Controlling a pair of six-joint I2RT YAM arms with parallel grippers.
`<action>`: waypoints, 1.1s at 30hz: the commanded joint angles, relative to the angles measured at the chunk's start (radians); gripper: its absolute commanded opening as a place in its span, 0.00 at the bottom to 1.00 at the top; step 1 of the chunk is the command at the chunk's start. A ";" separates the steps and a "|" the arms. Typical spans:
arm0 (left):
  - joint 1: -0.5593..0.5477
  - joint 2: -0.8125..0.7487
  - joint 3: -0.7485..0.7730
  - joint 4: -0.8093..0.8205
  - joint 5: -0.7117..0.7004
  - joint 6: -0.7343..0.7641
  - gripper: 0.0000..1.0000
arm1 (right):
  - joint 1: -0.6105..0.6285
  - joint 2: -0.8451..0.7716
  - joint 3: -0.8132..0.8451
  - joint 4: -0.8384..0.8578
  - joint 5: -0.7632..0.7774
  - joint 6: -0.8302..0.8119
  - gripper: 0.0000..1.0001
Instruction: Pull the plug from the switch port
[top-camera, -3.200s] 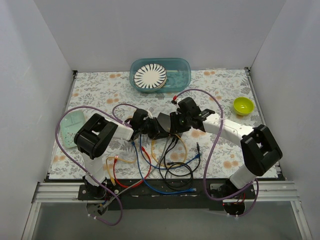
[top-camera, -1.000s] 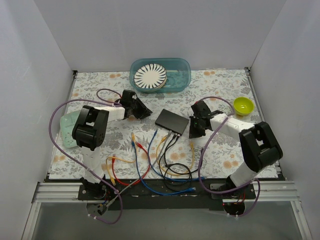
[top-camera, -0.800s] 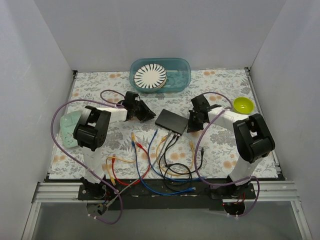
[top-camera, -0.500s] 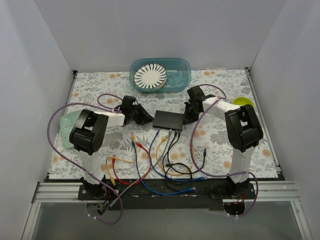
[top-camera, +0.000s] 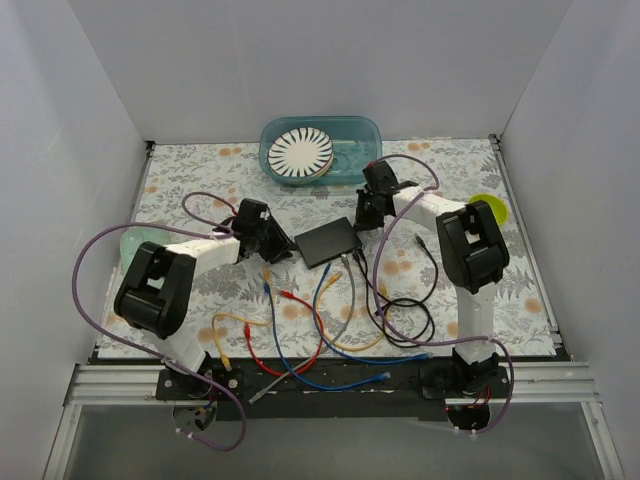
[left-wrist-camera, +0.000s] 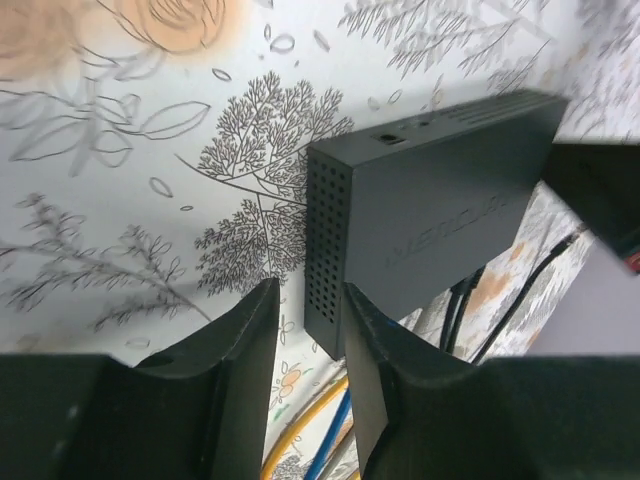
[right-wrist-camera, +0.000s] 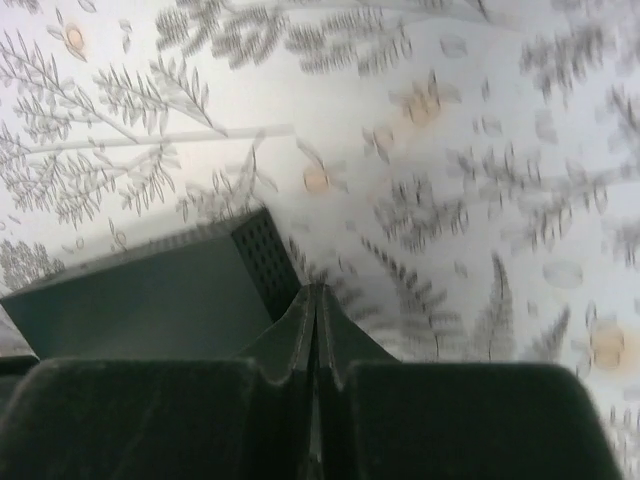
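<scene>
- The switch (top-camera: 328, 241) lies flat on the flowered worktop (top-camera: 200, 185) between the two grippers: just right of the left gripper's (top-camera: 275, 248) tips and just left of and nearer than the right gripper (top-camera: 365, 218).
- From the left wrist, the switch (left-wrist-camera: 440, 215) sits straight ahead of the left gripper (left-wrist-camera: 308, 295). Its vented short end faces the fingers, and the near corner of that end is at the gap between the tips.
- The left gripper's jaws stand narrowly apart. I cannot tell whether they touch the box.
- From the right wrist, the switch (right-wrist-camera: 140, 300) is to the left of the right gripper (right-wrist-camera: 315, 300) and close beside it, vented end toward the fingers.
- The right gripper's jaws are pressed together with nothing between them.
- Cables (top-camera: 347, 268) run out of the switch's near long edge — black, grey and blue ones — and fan toward the arm bases. The grey plug is left of the black ones.
- Black cables (left-wrist-camera: 465, 295) show under the box's edge in the left wrist view.
- Loose ends of a red cable (top-camera: 300, 352) and a yellow cable (top-camera: 236, 318) lie on the worktop nearer than the left gripper.
- Beyond both grippers — a teal tub (top-camera: 365, 135) holding a striped plate (top-camera: 300, 152).
- A yellow-green bowl (top-camera: 487, 210) sits well right of the right gripper.
</scene>
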 joint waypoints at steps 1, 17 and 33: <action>0.053 -0.133 0.090 -0.111 -0.201 0.003 0.32 | 0.008 -0.245 -0.149 0.055 0.095 0.039 0.13; -0.088 0.227 0.339 0.153 0.385 -0.024 0.28 | -0.091 -0.440 -0.592 0.404 -0.262 0.075 0.44; -0.086 0.303 0.298 0.021 0.376 0.045 0.26 | -0.122 -0.262 -0.710 0.744 -0.452 0.217 0.38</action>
